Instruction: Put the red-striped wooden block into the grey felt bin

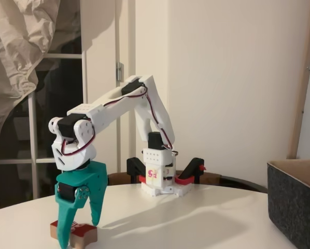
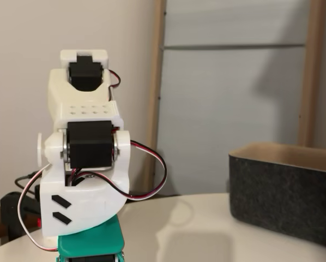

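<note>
The red-striped wooden block [image 1: 81,232] lies flat on the white table at the lower left of a fixed view, with red marks on its top. My teal gripper [image 1: 80,234] points down over it. Its fingers are spread, one in front of the block and one [image 1: 96,215] behind it, reaching down to the block's level, and the jaws look open. The grey felt bin [image 1: 295,207] stands at the far right edge, well away from the gripper. In another fixed view the bin [image 2: 283,202] sits at the right and the gripper's teal base [image 2: 89,246] is cut off by the bottom edge.
The arm's white base [image 1: 157,176] is clamped at the back of the round white table [image 1: 196,218] with black and red clamps. A crumpled curtain [image 1: 20,46] and a window frame stand behind at the left. Bare tabletop lies between block and bin.
</note>
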`<state>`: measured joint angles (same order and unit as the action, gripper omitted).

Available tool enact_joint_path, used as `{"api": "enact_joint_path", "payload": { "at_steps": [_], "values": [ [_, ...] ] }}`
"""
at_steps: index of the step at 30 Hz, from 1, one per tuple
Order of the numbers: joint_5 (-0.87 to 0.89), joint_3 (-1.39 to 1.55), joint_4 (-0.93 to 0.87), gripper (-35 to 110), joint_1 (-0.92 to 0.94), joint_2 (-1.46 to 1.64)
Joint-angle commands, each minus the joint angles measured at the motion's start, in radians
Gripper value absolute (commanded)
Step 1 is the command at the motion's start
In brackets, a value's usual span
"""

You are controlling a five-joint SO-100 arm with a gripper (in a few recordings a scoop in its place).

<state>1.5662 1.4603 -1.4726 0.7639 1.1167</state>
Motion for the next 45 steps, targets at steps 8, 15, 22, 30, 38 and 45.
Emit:
{"api": "enact_joint_path", "payload": {
  "at_steps": [8,15,22,30,38,45],
  "values": [
    [0.006,-0.012,-0.005,16,0.0,-0.002],
    [0.006,-0.012,0.032,12,0.0,0.0],
    [0.012,-0.014,0.043,8,0.0,0.003],
    [0.034,-0.054,0.043,7,0.0,0.021],
    [0.038,-0.183,0.043,8,0.0,0.044],
    [0.006,-0.245,0.043,7,0.0,0.109]
  ]
}}
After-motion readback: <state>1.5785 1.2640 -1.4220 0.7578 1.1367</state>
